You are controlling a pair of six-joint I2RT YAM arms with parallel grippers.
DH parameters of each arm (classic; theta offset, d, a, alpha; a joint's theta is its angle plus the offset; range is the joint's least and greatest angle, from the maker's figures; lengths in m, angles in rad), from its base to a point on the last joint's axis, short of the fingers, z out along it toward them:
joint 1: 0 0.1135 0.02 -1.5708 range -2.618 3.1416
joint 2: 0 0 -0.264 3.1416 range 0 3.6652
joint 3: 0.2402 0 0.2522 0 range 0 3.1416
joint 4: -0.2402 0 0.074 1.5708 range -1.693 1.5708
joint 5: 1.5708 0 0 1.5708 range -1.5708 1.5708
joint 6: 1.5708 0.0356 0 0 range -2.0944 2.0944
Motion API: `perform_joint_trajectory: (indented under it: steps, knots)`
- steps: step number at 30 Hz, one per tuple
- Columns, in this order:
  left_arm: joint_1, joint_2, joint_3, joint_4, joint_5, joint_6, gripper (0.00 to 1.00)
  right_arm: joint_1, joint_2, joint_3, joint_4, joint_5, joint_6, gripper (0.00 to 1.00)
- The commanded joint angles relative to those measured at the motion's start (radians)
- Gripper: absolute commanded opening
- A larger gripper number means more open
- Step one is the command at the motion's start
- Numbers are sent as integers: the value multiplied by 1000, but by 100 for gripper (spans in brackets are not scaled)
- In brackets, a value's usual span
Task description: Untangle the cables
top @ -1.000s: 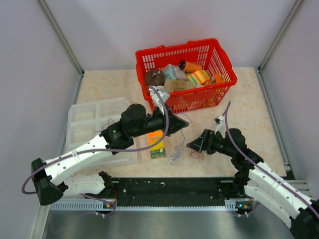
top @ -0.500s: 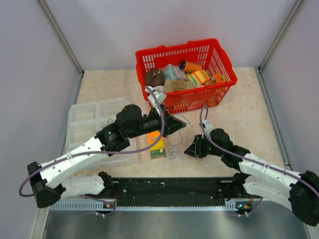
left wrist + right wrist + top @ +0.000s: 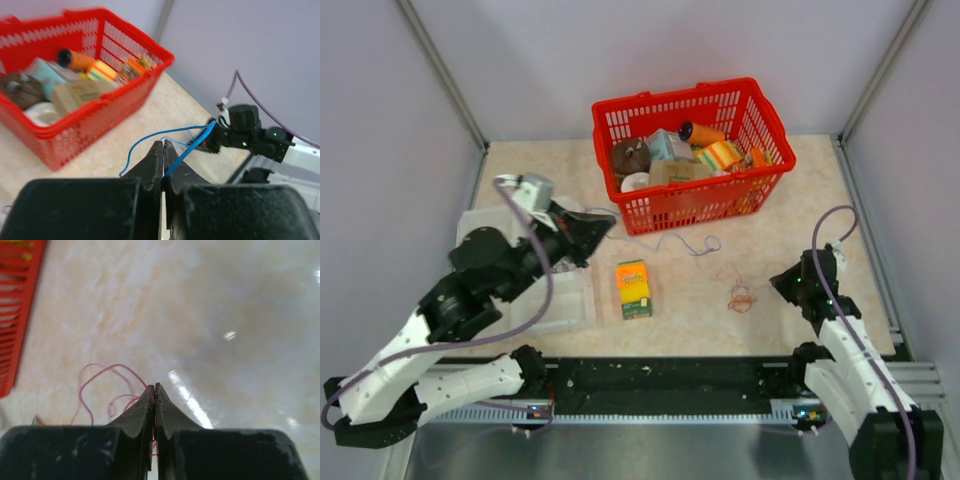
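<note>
The cables lie apart on the beige tabletop. A thin blue cable (image 3: 692, 243) runs from my left gripper (image 3: 598, 224) across the table in front of the basket. In the left wrist view the left gripper (image 3: 163, 143) is shut on that blue cable (image 3: 196, 142), which comes out between the jaws. A thin orange-red cable (image 3: 740, 297) sits in a small squiggle just left of my right gripper (image 3: 778, 283). The right wrist view shows the right gripper (image 3: 154, 386) shut, with the red cable (image 3: 107, 369) looping out of its jaws.
A red basket (image 3: 766, 104) full of small items stands at the back. A clear plastic compartment tray (image 3: 495, 235) lies under the left arm. A yellow-green box (image 3: 634, 288) rests on the table between the arms. Grey walls close both sides.
The right gripper shut on the orange-red cable and drew back to the right. The left gripper pulled left with the blue cable. The small tangle has come apart into two strands.
</note>
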Motion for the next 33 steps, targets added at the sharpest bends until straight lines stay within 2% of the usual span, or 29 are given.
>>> perform_joint_trajectory:
  steps: [1,5,9,12,16,18,29,33]
  knots:
    - [0,-96,69,-100,-238,122,0,-181,71,64,-79,-77,-121,0]
    - [0,-8,158,-256,-331,142,0,-183,118,65,-25,-172,-200,0]
    - [13,88,238,-425,-465,61,0,-181,121,74,-22,-207,-301,0]
    - [53,50,180,-403,-523,35,0,-183,84,69,-33,-232,-327,0]
    - [185,-41,27,-308,-445,-11,0,-181,18,48,-22,-279,-335,0]
    - [213,-58,-12,-300,-468,-36,0,-181,-7,38,-15,-292,-335,0]
    - [234,-121,-124,-399,-702,-186,0,-181,-27,22,4,-342,-335,0]
    - [234,-136,-132,-398,-713,-177,0,-183,-25,14,13,-352,-333,0]
